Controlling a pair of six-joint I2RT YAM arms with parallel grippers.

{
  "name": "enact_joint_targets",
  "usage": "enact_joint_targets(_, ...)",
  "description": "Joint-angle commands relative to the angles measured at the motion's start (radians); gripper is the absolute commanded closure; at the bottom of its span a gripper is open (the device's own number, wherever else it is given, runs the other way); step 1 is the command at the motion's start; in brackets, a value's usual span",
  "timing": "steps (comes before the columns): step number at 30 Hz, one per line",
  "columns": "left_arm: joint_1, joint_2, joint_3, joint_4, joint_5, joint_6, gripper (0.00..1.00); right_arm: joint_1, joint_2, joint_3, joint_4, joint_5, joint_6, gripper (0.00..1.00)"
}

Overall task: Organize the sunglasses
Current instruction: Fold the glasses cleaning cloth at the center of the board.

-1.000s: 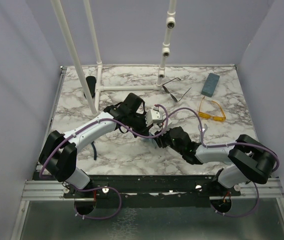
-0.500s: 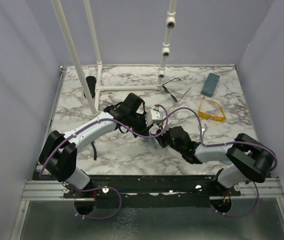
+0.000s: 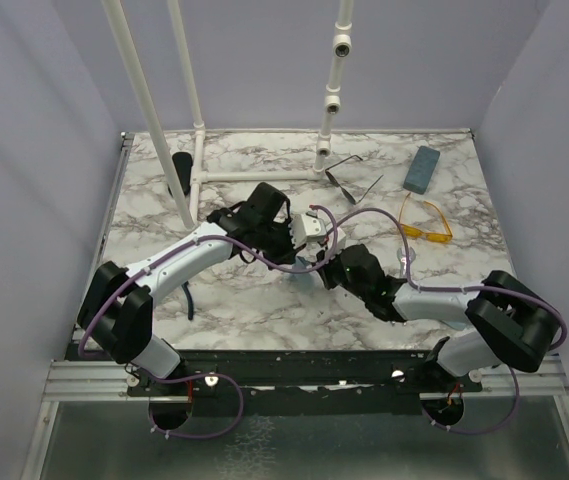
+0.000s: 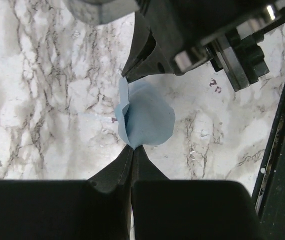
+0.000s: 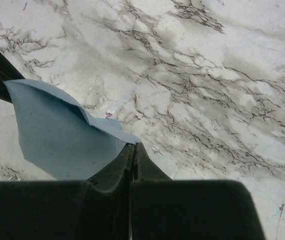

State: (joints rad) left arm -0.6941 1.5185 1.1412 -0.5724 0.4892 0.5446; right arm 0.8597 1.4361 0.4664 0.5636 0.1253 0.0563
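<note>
Top external view: two robot arms meet over the middle of a marble surface [image 3: 234,305]. Both wrist views show what they hold. The left hand [image 4: 131,151] is closed tight on one edge of a small light blue cloth [image 4: 150,120], and the right hand [image 5: 133,148] is pinched shut on the opposite edge, so the cloth hangs between them just above the marble.

From the hands, the wire-frame sunglasses [image 3: 352,176] lie at 1 o'clock. The yellow-orange sunglasses [image 3: 424,222] lie between 2 and 3 o'clock. Both sit loose on the marble, apart from each other. A blue-grey case [image 3: 422,168] lies at 2 o'clock, beyond the yellow pair, and a black case [image 3: 180,172] at 10 o'clock.

Judging by this, the task is at an early stage. Only the cloth is in hand, and neither pair has been gathered or put in a case.
</note>
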Motion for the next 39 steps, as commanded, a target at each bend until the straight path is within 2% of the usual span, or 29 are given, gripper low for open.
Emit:
enact_joint_targets(1,-0.003,-0.013,0.036,-0.015,-0.092,0.025,1.0,-0.005,-0.033,0.06,-0.107,0.028,-0.006,0.99)
enact_joint_targets(15,-0.004,0.019,0.126,-0.015,-0.347,0.16,1.0,-0.065,-0.021,0.286,-0.387,0.085,-0.006,1.0)
enact_joint_targets(21,-0.005,0.045,0.159,-0.017,-0.371,0.189,1.0,-0.09,-0.01,0.32,-0.384,-0.001,-0.046,1.0)
enact_joint_targets(26,-0.005,0.025,0.172,-0.04,-0.342,0.246,1.0,-0.12,-0.052,0.238,-0.297,-0.144,-0.037,0.99)
enact_joint_targets(29,-0.004,0.009,0.217,-0.133,-0.315,0.336,1.0,-0.162,-0.102,0.184,-0.242,-0.27,-0.021,0.97)
enact_joint_targets(33,-0.005,0.028,0.292,-0.291,-0.32,0.433,1.0,-0.171,-0.178,0.109,-0.178,-0.353,-0.025,0.85)
enact_joint_targets(39,-0.014,0.085,0.403,-0.583,-0.356,0.478,1.0,-0.171,-0.251,0.056,-0.147,-0.443,-0.025,0.74)
